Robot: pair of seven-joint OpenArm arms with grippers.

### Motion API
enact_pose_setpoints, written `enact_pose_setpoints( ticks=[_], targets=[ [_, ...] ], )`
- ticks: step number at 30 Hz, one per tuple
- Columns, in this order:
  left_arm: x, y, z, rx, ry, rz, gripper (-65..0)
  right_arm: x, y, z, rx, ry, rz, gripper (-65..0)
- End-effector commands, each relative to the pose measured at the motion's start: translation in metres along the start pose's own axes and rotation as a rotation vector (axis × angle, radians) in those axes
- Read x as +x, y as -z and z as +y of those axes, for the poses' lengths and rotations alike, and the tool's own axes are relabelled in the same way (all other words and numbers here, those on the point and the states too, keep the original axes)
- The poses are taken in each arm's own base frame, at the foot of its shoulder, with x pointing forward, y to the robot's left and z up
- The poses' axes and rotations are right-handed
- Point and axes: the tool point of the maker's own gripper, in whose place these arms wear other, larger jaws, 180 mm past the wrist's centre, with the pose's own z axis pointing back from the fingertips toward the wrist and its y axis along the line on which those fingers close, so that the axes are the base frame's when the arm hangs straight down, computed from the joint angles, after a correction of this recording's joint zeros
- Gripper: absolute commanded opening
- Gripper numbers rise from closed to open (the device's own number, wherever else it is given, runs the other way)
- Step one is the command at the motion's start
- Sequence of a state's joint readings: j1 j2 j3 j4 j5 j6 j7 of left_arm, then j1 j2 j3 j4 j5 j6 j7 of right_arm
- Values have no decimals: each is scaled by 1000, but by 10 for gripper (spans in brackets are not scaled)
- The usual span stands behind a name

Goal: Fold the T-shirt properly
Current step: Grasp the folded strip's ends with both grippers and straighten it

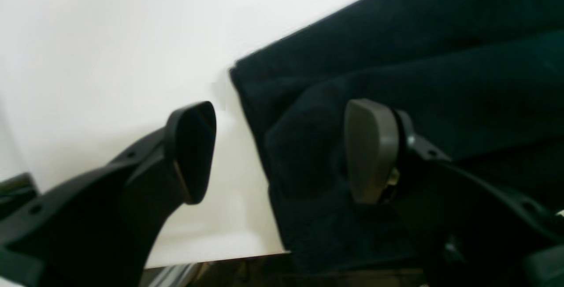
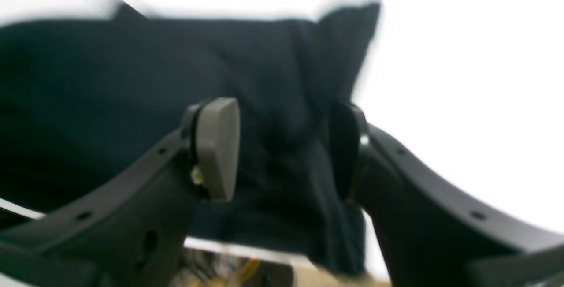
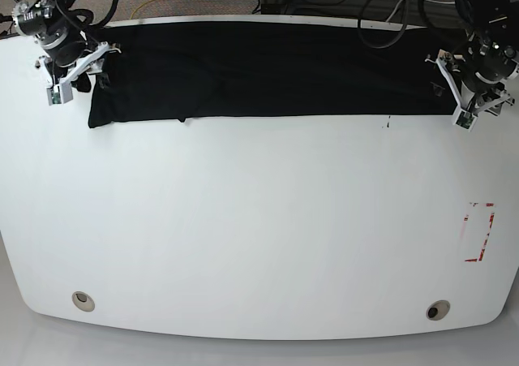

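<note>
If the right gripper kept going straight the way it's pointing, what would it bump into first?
Probably the plain black soft fabric T-shirt. The right gripper stands open with a bunched fold of the shirt between its fingers, so cloth comes first, though the picture is blurry and depth is hard to judge.

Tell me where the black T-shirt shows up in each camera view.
Left wrist: T-shirt fills the right side, its corner at upper centre.
Right wrist: fills left and centre, blurred.
Base: long band across the table's far edge.
Shared landmark: the white table.
</note>
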State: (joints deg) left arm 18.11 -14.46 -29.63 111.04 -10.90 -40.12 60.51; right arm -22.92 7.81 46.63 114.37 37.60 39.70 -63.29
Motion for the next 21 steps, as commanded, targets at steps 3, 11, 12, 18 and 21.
enact_pose_setpoints(
  ticks=[3, 11, 12, 18, 21],
  targets=[
    [-1, -8, -4, 5, 13, -13, -229, 10, -7, 22, 121, 24, -62, -336],
    [-21, -4, -20, -33, -18, 32, -229, 4, 7, 67, 281, 11, -22, -338],
    [-23, -2, -20, -38, -23, 36, -229, 0, 10, 72, 302, 13, -10, -339],
    [-43, 10, -26, -75, -66, 90, -229, -24, 27, 71, 316, 57, 69, -472],
    [-54, 16, -29, -95, -87, 120, -229, -34, 37, 59, 275, 58, 119, -555]
  ],
)
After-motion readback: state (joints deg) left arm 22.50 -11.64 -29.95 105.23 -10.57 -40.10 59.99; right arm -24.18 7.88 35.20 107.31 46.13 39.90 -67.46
